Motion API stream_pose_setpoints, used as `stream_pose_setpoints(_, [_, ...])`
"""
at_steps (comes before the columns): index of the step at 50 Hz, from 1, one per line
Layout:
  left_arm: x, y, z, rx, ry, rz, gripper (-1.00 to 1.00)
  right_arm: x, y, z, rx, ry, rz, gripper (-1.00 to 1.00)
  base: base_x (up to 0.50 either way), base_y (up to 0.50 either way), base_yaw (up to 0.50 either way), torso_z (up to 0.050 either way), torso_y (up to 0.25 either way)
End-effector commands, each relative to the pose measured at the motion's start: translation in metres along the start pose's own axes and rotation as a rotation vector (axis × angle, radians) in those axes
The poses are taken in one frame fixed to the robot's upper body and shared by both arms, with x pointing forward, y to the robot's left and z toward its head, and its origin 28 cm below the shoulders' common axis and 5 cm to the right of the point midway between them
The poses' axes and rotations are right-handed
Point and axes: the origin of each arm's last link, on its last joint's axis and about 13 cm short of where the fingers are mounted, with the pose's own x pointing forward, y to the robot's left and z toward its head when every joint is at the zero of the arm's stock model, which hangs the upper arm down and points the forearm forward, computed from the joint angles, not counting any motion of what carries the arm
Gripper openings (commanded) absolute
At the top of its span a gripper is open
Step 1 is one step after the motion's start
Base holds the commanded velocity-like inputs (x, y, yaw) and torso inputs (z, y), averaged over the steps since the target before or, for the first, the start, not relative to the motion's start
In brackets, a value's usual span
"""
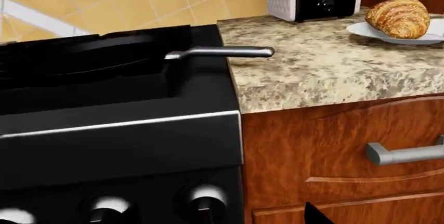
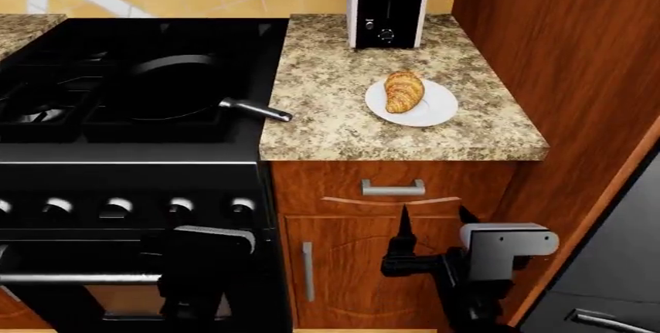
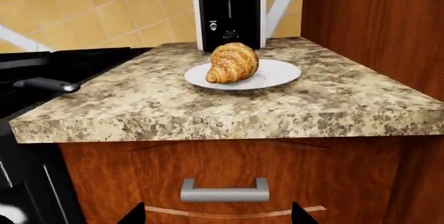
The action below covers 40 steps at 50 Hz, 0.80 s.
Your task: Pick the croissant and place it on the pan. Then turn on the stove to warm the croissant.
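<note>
Jaws: right gripper (image 2: 404,229) apart, empty, lower centre; left gripper (image 2: 191,302) state unclear. Croissant (image 2: 403,91) unpicked on plate (image 2: 438,110). Next: reach, grasp.

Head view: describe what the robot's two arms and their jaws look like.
Both arms are mostly black with a light grey, rounded block housing near the wrist. The right gripper ends in slim, pointed black fingers on a black body. The left gripper is a dark mass against the black stove, so its jaws cannot be made out. No cables or markings show.
</note>
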Motion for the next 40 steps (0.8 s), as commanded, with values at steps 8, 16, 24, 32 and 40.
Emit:
stream_pose_setpoints(8, [-0.002,0.030,0.136,-0.019,-0.061,-0.046,1.00,0.015,-0.013,0.120,-0.015,-0.015,0.063,1.00,0.00,0.00,0.00,0.000,0.000])
stream_pose_setpoints(16, [0.001,0.045,0.168,-0.026,-0.034,-0.025,1.00,0.018,-0.019,0.155,-0.033,-0.039,0.160,1.00,0.00,0.00,0.00,0.000,0.000])
stream_pose_setpoints(24, [0.001,0.051,0.176,-0.031,-0.052,-0.007,1.00,0.019,-0.021,0.164,-0.015,-0.073,0.187,1.00,0.35,0.00,0.00,0.000,0.000])
stream_pose_setpoints(32, [-0.001,0.054,0.180,-0.024,-0.061,-0.007,1.00,0.018,-0.017,0.172,-0.020,-0.064,0.199,1.00,0.50,0.00,0.00,0.000,0.000])
stream_pose_setpoints(40, [-0.008,0.057,0.197,0.002,-0.100,-0.008,1.00,0.016,-0.017,0.183,-0.044,-0.051,0.194,1.00,0.50,0.00,0.00,0.000,0.000])
